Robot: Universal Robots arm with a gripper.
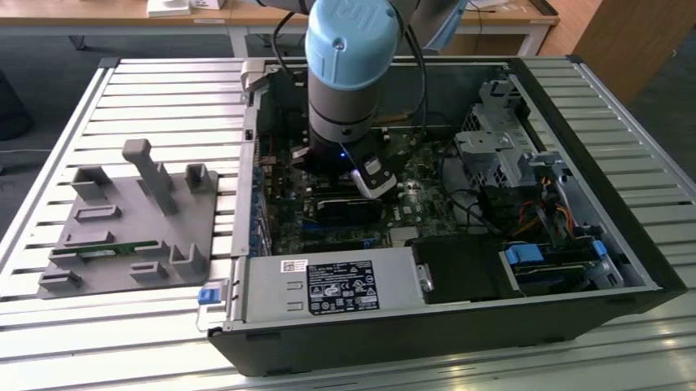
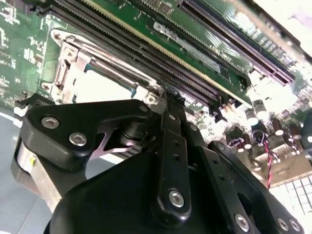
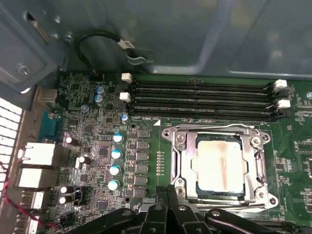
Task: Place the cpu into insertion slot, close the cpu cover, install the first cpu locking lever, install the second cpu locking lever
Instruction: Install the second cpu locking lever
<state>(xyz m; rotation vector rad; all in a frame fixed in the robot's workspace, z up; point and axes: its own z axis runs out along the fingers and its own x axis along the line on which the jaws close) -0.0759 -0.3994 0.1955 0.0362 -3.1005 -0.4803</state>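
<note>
The gripper (image 3: 168, 195) hangs low inside the open computer case (image 1: 609, 106), close over the motherboard (image 3: 146, 146). In both wrist views its black fingers (image 2: 171, 146) stand pressed together with no gap and nothing between them, so it is clenched on itself and carries nothing.

Just beyond the fingertips lies the insertion slot (image 3: 187, 187), and the cpu (image 3: 218, 163) already sits flat in it, its pale metal top showing through the cut-out of the cpu cover (image 3: 256, 168). The cover lies down flat around the chip rather than standing up, so placing and closing look done; I cannot tell whether either locking lever is latched. In the first wrist view the fingertips meet the board at the socket's near edge, toward one corner of the frame; whether they touch the frame cannot be told. The socket is square, with no long axis, and lies ahead and to the right of the fingertips in the first wrist view.

Beyond the socket's far edge run the long narrow memory slots (image 3: 200, 100), parallel to that edge, with white clips at their ends. To one side of the socket stand rows of small capacitors (image 3: 115, 155) and square components, then the rear port blocks (image 3: 36, 153) at the board's edge. A black cable (image 3: 97, 39) loops against the case wall past the memory slots.

In the exterior view the arm (image 1: 348, 73) drops steeply into the case, with the drive cage (image 1: 495, 138) on the exterior view's right and the power supply (image 1: 326, 289) along the case's near edge. A grey fixture plate (image 1: 130, 220) rests on the slatted table (image 1: 65, 326), close beside the case.
</note>
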